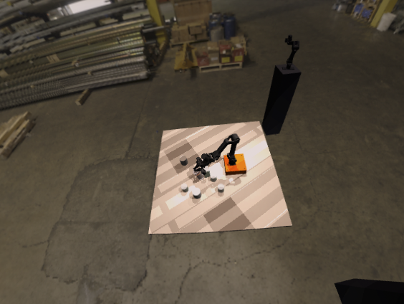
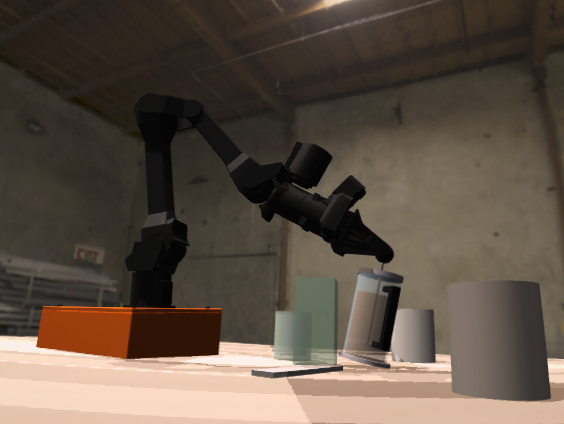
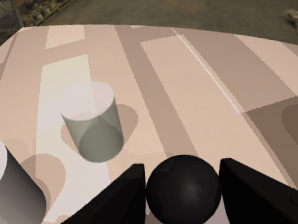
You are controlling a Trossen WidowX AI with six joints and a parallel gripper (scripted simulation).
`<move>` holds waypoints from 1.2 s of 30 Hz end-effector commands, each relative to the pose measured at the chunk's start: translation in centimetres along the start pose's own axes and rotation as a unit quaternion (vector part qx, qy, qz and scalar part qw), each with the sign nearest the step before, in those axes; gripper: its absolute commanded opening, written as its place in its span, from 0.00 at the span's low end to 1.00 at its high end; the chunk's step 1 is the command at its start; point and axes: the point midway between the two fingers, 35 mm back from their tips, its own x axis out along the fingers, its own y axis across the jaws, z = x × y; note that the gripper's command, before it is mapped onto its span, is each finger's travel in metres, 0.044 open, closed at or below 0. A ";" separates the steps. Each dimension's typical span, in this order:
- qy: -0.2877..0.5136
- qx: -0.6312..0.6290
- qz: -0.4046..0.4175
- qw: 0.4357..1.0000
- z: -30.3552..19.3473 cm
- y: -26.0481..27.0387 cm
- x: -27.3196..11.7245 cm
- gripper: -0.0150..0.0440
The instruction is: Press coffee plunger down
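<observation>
The coffee press [image 2: 372, 312] stands on the striped beige and brown surface [image 2: 150, 390], in front of the arm's orange base [image 2: 130, 330] and to its side, and it leans: its foot is lifted on one edge in the exterior view, with its flat dark base plate [image 2: 365, 359] showing beneath. Its glass body holds a brown fill up to roughly two thirds, and a black handle [image 2: 390, 317] runs down one side. Only a short stub of rod shows above the lid, ending in the black plunger knob [image 3: 182, 191]. The claw [image 3: 181, 196] is clamped on that knob, one dark finger [image 3: 123, 205] pressing each side.

Just beside the press sit two pale green translucent blocks [image 2: 307, 320], one tall and one short, and a thin dark slab [image 2: 297, 370] lies flat before them. A small grey cup [image 2: 412, 335] stands close behind the press; a larger grey cup [image 2: 497, 340] is nearer the camera. The wrist view shows a clear tumbler [image 3: 93, 123], nothing visible inside.

Around the surface lies cracked concrete floor [image 1: 89, 233], with pipe racks [image 1: 71, 54], stacked pallets [image 1: 218, 50] and a black pedestal [image 1: 281, 97].
</observation>
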 end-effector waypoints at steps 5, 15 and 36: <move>0.014 -0.004 0.000 1.000 -0.6 0.0 0.3 0.45; 0.014 -0.004 0.000 1.000 -0.5 0.0 0.5 0.45; 0.003 -0.001 0.000 1.000 0.0 0.0 0.2 0.94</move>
